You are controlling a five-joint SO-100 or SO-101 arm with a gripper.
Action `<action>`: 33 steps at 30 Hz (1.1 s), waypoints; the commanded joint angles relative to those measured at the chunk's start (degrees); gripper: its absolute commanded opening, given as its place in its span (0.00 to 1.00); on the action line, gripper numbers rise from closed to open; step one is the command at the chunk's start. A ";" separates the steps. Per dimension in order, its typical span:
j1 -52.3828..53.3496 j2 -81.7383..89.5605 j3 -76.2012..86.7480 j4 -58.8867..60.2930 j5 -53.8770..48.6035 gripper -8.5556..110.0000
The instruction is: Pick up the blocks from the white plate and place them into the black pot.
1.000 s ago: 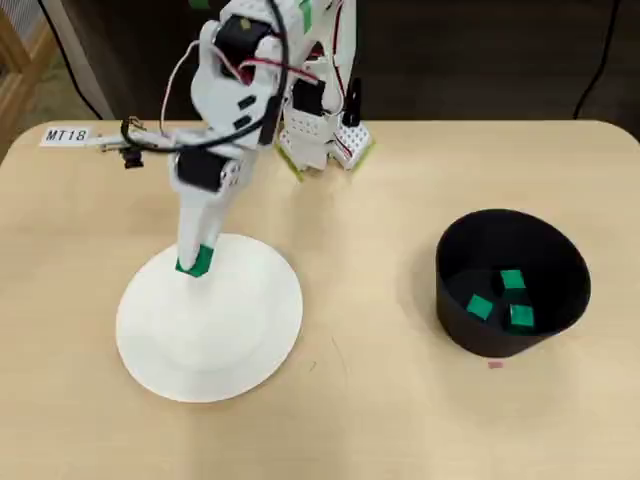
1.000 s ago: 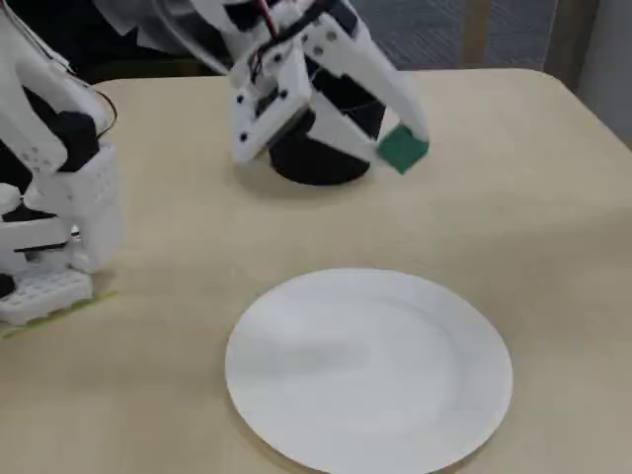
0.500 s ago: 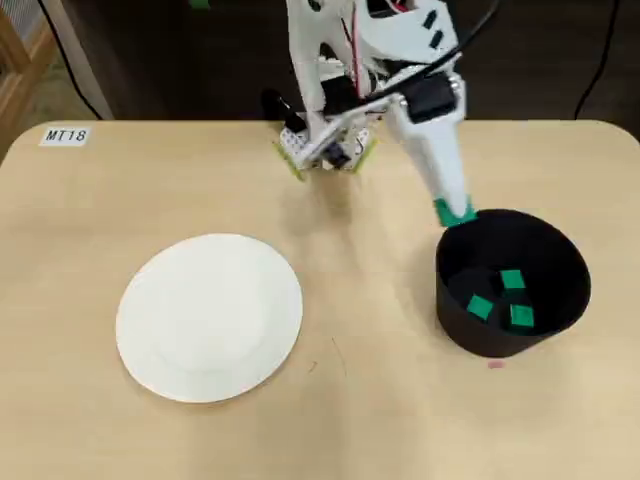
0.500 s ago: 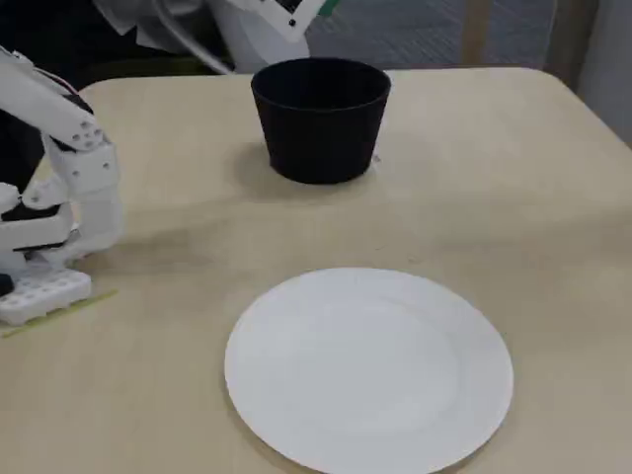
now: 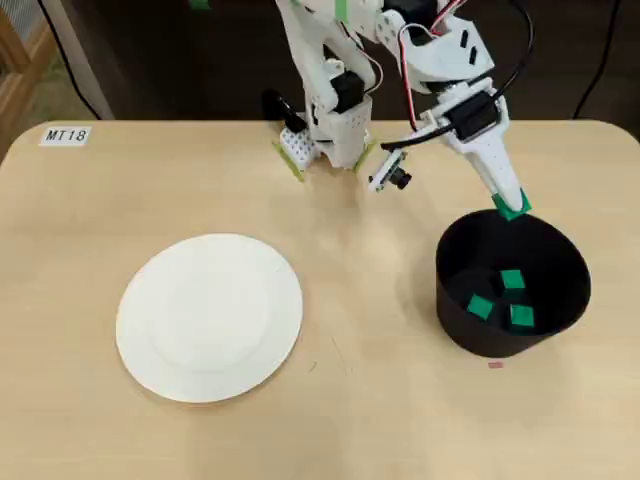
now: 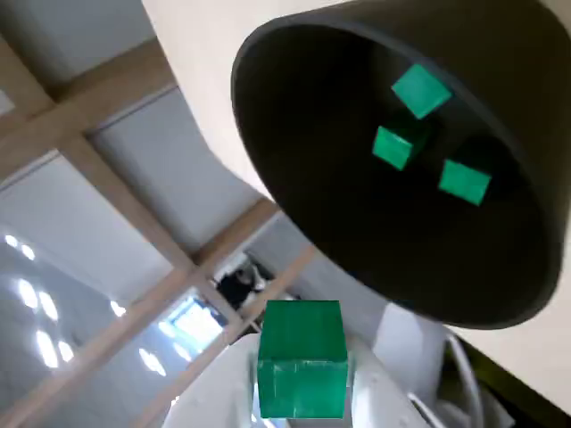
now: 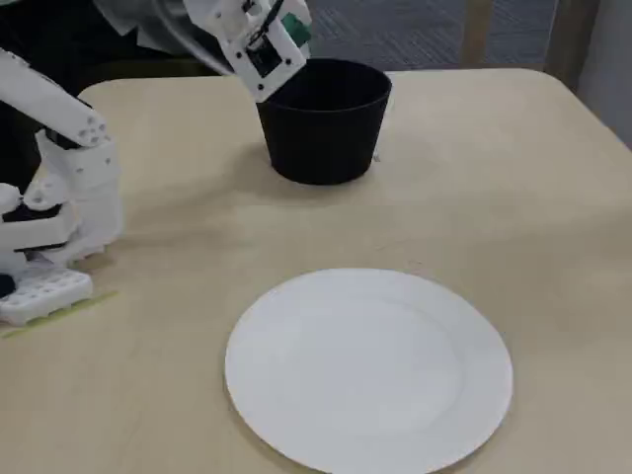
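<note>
My gripper (image 5: 510, 207) is shut on a green block (image 5: 511, 208) and holds it just above the far rim of the black pot (image 5: 452, 318). The held block (image 6: 302, 357) fills the bottom of the wrist view, with the pot's mouth (image 6: 303, 134) above it. Three more green blocks (image 5: 512, 280) (image 5: 480, 307) (image 5: 521, 316) lie on the pot's floor. The white plate (image 5: 209, 317) sits at the left of the overhead view and carries nothing. In the fixed view the plate (image 7: 368, 370) is in front, the pot (image 7: 324, 128) is behind it, and the held block shows above the pot's rim.
The arm's white base (image 5: 325, 140) stands at the table's far edge, and in the fixed view the base (image 7: 59, 227) is at the left. A label reading MT18 (image 5: 66, 135) lies at the far left corner. Bare tabletop separates plate and pot.
The gripper carried the green block from above the plate rightwards across the table to the pot's far rim. The plate now holds nothing.
</note>
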 commanded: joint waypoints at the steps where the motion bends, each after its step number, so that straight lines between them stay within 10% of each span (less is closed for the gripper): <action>1: 1.05 -1.67 -0.18 -4.22 2.02 0.05; 7: 2.64 -4.04 -0.18 -6.33 3.16 0.05; 14: 2.11 -4.57 -0.09 -6.33 -1.32 0.31; 20: 3.69 -4.48 -0.09 -8.35 -3.96 0.05; 33: 34.89 11.07 -1.05 8.26 -32.26 0.05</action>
